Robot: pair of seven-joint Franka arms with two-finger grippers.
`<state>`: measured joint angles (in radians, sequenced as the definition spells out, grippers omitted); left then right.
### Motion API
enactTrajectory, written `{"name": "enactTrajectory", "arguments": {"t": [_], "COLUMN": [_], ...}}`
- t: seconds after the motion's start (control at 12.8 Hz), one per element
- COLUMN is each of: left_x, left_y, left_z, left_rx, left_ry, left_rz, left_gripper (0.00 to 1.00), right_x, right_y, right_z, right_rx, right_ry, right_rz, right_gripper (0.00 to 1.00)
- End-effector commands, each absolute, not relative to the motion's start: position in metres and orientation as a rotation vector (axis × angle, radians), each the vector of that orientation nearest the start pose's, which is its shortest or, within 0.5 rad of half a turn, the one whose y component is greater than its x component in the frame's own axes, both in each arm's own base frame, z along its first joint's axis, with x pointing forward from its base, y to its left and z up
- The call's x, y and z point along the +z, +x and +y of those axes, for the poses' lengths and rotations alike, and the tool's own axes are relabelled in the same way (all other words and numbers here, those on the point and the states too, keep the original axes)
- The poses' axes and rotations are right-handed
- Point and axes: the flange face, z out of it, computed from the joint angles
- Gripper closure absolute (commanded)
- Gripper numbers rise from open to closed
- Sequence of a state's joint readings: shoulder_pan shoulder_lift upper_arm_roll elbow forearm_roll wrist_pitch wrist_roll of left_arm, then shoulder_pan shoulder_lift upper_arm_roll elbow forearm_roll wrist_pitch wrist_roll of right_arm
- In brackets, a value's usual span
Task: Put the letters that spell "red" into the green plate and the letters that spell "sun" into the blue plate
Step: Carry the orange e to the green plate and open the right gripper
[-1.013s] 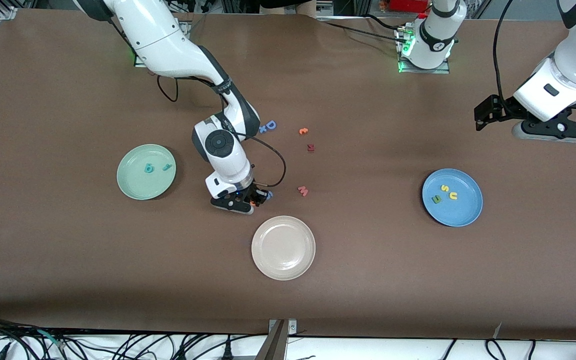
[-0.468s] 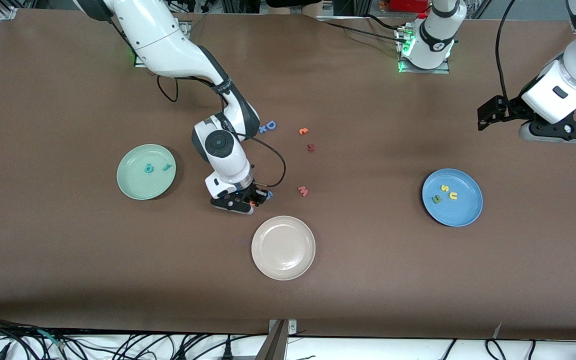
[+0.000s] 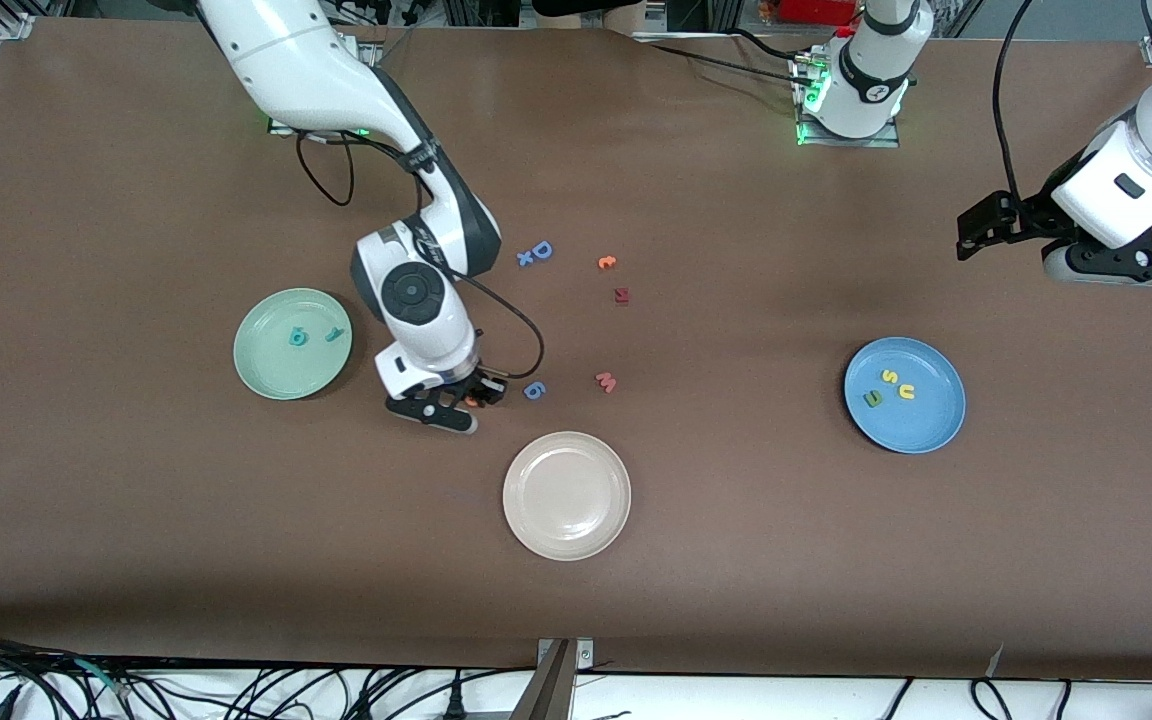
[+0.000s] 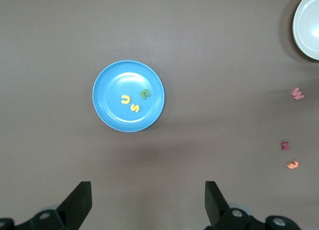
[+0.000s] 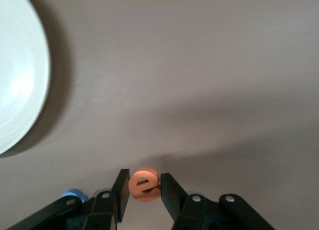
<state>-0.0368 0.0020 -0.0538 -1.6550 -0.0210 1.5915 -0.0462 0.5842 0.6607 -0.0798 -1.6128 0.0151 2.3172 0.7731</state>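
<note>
My right gripper (image 3: 471, 400) is shut on the orange "e" (image 5: 144, 185), which sits upright between the two fingers, just above the bare table between the green plate (image 3: 256, 375) and the blue "6". A teal "d" (image 3: 297, 337) and a teal "r" (image 3: 336, 333) lie in the green plate. The blue plate (image 3: 941, 420) holds a yellow "s" (image 3: 890, 377), a yellow "u" (image 3: 906, 392) and an olive "n" (image 3: 873, 398). My left gripper (image 4: 148, 202) hangs open and empty high over the table at the left arm's end, looking down at the blue plate (image 4: 102, 98).
A cream-white plate (image 3: 566, 495) lies nearer the front camera than the right gripper. Loose letters on the table: a blue "6" (image 3: 533, 390), a pink "w" (image 3: 606, 381), a blue "D" (image 3: 541, 250), a small orange letter (image 3: 607, 262) and a dark red one (image 3: 621, 295).
The right gripper has carried the orange "e" toward the green plate, uncovering the blue "6". The left arm has drifted slightly toward its end of the table.
</note>
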Motion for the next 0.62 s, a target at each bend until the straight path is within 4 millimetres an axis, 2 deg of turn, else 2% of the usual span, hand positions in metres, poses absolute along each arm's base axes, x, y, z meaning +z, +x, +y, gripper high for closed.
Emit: {"name": "enactTrajectory", "arguments": {"t": [0.0,0.16,0.31,0.55], "left_x": [0.589,0.588,0.588,0.589], "left_y": [0.546,0.547,0.547,0.546], "left_z": [-0.051,-0.051,-0.051,-0.051], "left_rx": [0.11,0.112,0.114,0.112], "left_ry": [-3.183,-3.182,-3.18,-3.18], "left_rz": [0.062,0.062,0.065,0.065], "left_gripper": [0.0,0.0,0.0,0.0], "right_x": [0.288,0.313,0.327,0.318], "right_y": [0.614,0.615,0.611,0.586], "right_z": [0.293,0.247,0.192,0.119], "right_rx": [0.013,0.13,0.192,0.261], "right_ry": [-3.153,-3.185,-3.206,-3.223], "right_rz": [0.366,0.329,0.308,0.245], "right_gripper": [0.77,0.78,0.78,0.78]}}
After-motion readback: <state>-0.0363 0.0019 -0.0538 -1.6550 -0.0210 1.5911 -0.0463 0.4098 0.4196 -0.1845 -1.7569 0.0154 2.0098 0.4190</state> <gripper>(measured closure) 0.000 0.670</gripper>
